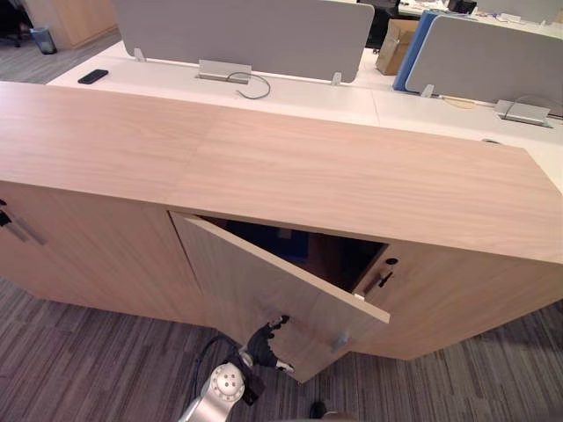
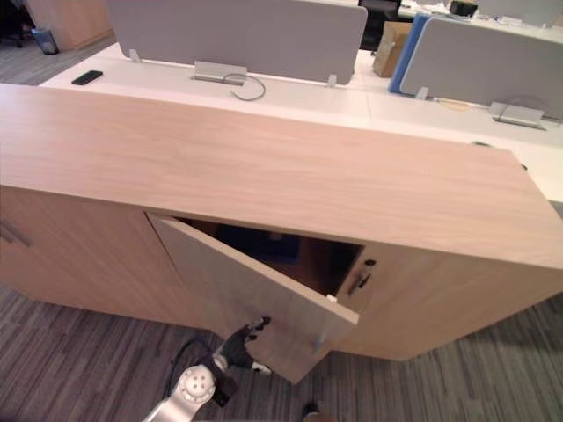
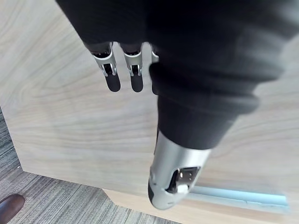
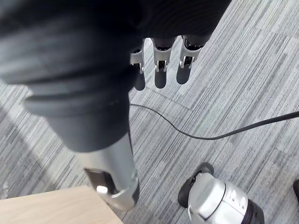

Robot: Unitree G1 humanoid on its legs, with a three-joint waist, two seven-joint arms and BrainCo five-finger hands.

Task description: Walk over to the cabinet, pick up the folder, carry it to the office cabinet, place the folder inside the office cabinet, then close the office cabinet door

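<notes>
The cabinet is long and low, of light wood, and it stands on a grey striped carpet. One door is half open. It hangs on its left side, and its free edge with a silver handle swings out toward the robot.

In the dark opening behind the door there is a dark blue shape, the folder. It is inside the cabinet, and no robot hand touches it. Only a small part of it shows, so I cannot tell how its long axis runs or which way it points.

The left robot hand is at the outer face of the door, low and near the handle. In the left wrist view its fingers are straight and point at the wood, with the thumb held apart. It grips nothing. I cannot tell if the tips touch the door.

The right robot hand hangs over the carpet with its fingers straight, and it is empty.

Behind the cabinet is a white counter with grey screens. A black phone lies on it.
</notes>
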